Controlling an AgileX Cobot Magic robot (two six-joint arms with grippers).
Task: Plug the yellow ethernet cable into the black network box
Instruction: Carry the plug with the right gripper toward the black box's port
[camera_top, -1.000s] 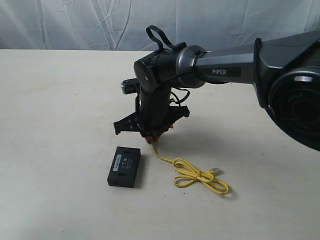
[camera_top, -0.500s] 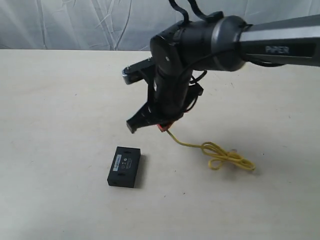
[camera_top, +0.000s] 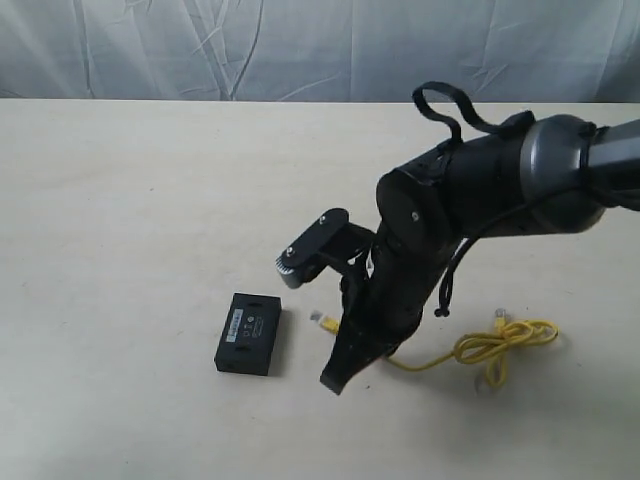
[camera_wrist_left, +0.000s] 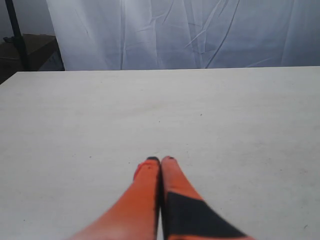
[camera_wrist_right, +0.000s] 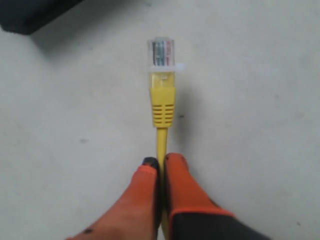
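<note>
The black network box (camera_top: 249, 333) lies flat on the table, its pale label strip up. My right gripper (camera_wrist_right: 161, 161) is shut on the yellow ethernet cable (camera_wrist_right: 162, 107) just behind its boot. The clear plug (camera_wrist_right: 161, 51) sticks out past the fingertips, pointing toward a corner of the box (camera_wrist_right: 30, 12). In the exterior view the plug (camera_top: 322, 320) hangs low, a short gap right of the box. The rest of the cable trails to a looped bundle (camera_top: 505, 340) with the second plug. My left gripper (camera_wrist_left: 160, 159) is shut on nothing over bare table, outside the exterior view.
The right arm (camera_top: 480, 195) reaches in from the right and covers part of the cable. A pale tabletop (camera_top: 120, 200) spreads around the box. A wrinkled white curtain (camera_top: 200, 45) hangs along the far edge.
The right arm swung to the right and rose slightly, tilting so the plug now points at the box's right side. The looped bundle was dragged to the right. The box stayed put.
</note>
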